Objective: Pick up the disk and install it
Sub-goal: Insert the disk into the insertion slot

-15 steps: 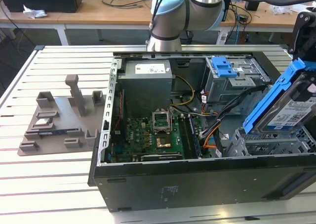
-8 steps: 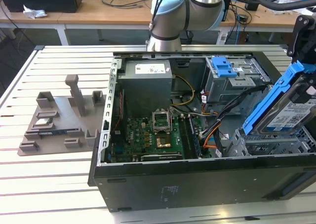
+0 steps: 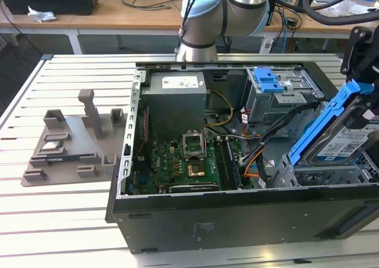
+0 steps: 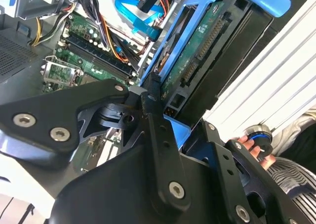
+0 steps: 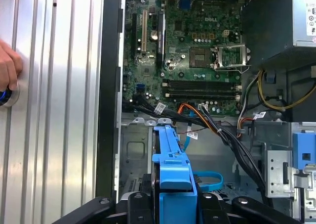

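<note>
Gripping the disk (image 3: 346,135) — gripper (image 4: 170,122) clenched on its blue rails, tilted above the computer case (image 3: 237,215), label print unreadable.

The open case (image 3: 177,220) is crowded. The grey power supply box (image 3: 176,102) fills the far left corner, and the motherboard (image 3: 177,164) lies flat below it with bare air above. Black and orange cables (image 5: 217,130) run from the board edge across the floor of the drive bay (image 5: 138,150), cutting into the room there. The disk (image 3: 346,141), tilted in the gripper (image 5: 175,209), stands over the bay at the exterior view's right, near the case wall. A blue-latched drive cage (image 3: 278,93) blocks the far corner. A hand (image 5: 7,66) rests on the slatted table (image 5: 59,85) outside the case. The grey fixture (image 3: 74,144) sits well apart.
</note>
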